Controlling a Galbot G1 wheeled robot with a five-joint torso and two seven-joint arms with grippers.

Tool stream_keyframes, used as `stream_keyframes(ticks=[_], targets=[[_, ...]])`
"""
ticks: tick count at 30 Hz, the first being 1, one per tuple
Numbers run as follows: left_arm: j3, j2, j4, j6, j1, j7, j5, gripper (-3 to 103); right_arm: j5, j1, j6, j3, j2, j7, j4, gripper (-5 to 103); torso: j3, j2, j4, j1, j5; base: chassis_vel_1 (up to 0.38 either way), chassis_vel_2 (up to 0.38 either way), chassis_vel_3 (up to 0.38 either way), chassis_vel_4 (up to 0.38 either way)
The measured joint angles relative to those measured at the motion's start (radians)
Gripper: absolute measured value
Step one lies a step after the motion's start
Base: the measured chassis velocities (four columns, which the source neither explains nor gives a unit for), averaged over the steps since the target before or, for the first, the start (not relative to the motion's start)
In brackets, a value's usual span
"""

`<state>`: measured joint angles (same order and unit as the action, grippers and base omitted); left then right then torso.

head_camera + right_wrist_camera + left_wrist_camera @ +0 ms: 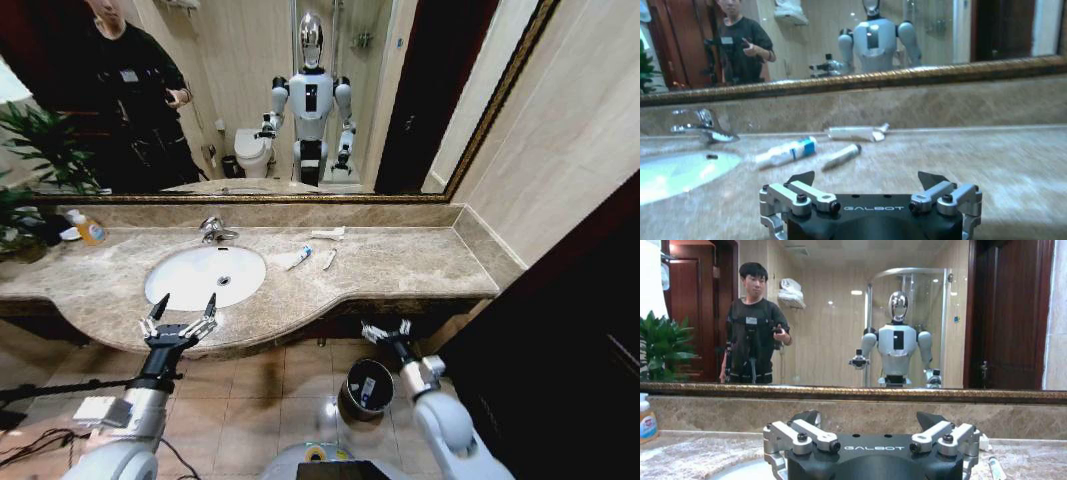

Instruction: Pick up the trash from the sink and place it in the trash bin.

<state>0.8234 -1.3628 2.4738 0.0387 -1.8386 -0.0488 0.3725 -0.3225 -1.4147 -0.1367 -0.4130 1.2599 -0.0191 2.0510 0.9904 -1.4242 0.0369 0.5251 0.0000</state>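
head view: left gripper (181, 308) over the desk (400, 262) edge below the sink (205, 275), fingers wide, empty; right gripper (386, 329) above the trash bin (365, 388), spread, empty; trash (297, 258) right of the sink. right wrist view: trash (785, 153) ahead of wide fingers (800, 178).

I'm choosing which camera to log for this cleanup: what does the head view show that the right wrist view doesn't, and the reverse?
Head view alone: the black trash bin on the floor below the counter, the soap bottle, the left gripper open at the counter's front edge, and the whole sink. Right wrist view alone: a close look at the right gripper's open fingers in front of the counter's edge. Both: the faucet, the blue-ended tube, the slim tube and the white packet by the back wall.
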Motion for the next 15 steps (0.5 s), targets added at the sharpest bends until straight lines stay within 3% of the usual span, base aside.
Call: stream_keyframes(ticks=[6,15], targets=[[0.0,0.0,0.0,0.0,0.0,0.0,0.0,100,-0.025,0.172,-0.074,0.094,-0.012,-0.029,-0.078,100,0.0,0.0,0.0,0.0,0.0,0.0,0.0,0.0,0.0],[0.0,0.0,0.0,0.0,0.0,0.0,0.0,100,-0.021,0.389,-0.082,0.22,0.012,-0.04,-0.279,100,0.0,0.0,0.0,0.0,0.0,0.0,0.0,0.0,0.0]])
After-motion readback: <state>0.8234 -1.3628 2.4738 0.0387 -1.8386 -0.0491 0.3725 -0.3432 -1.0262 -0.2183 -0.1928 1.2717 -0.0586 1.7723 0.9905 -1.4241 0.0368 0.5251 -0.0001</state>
